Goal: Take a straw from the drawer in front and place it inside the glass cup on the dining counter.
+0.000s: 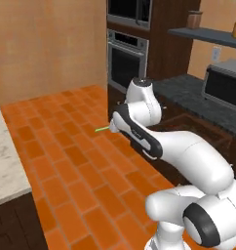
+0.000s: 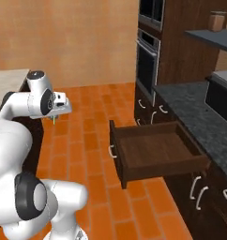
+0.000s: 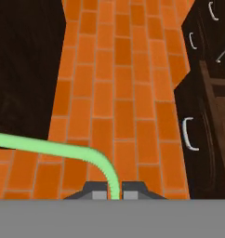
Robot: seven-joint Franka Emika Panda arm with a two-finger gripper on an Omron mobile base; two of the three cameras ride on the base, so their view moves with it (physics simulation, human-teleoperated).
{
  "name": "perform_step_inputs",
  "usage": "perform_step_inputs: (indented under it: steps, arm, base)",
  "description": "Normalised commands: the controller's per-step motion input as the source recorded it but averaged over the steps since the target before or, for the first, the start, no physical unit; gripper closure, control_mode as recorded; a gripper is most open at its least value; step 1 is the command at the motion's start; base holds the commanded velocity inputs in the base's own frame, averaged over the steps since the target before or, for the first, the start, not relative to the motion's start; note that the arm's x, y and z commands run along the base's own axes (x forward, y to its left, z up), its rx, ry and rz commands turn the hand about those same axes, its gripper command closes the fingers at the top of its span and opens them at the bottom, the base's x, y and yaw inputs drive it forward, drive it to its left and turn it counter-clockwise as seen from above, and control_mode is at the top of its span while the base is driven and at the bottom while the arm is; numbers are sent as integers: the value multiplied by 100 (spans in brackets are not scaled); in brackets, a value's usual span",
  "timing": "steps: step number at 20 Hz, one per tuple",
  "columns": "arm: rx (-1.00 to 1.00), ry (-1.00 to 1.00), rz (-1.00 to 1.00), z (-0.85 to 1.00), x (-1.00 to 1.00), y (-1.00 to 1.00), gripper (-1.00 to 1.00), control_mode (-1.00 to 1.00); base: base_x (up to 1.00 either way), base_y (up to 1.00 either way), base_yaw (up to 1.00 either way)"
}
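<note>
The orange-red brick-tiled floor spreads across the kitchen, between the dark wood cabinets and the large beige-white marble-patterned desk, whose corner enters the left base view from the left over a dark wood base. Along the far side runs a black speckled stone worktop above cabinet fronts with curved white handles, and a built-in steel oven stands in the tall dark unit beside it. Below that worktop the wide, shallow dark-brown wooden drawer stands pulled out over the floor, its inside bare as far as the right base view shows, its curved white bar handle facing the room. The white arm bends away from the drawer toward the marble desk. Its tool is closed on the very thin light-green straw, pinched at one end between the two dark finger tips; in the hand view the straw curves up and away to the left, held in the air above the tiles, well apart from the drawer.
</note>
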Motion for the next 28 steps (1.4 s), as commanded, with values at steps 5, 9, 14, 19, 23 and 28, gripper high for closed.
perform_step_inputs:
  steps: [5,9,14,19,23,28]
  arm:
    - [0,0,0,0,0,0,100,100]
    - [0,0,0,0,0,0,100,100]
    - [0,0,0,0,0,0,100,100]
    - [0,0,0,0,0,0,100,100]
    - [0,0,0,0,0,0,100,100]
    - [0,0,0,0,0,0,100,100]
  base:
    - [100,63,7]
    - [100,31,18]
    - [100,20,21]
    - [100,10,16]
    - [100,0,12]
    - [100,0,11]
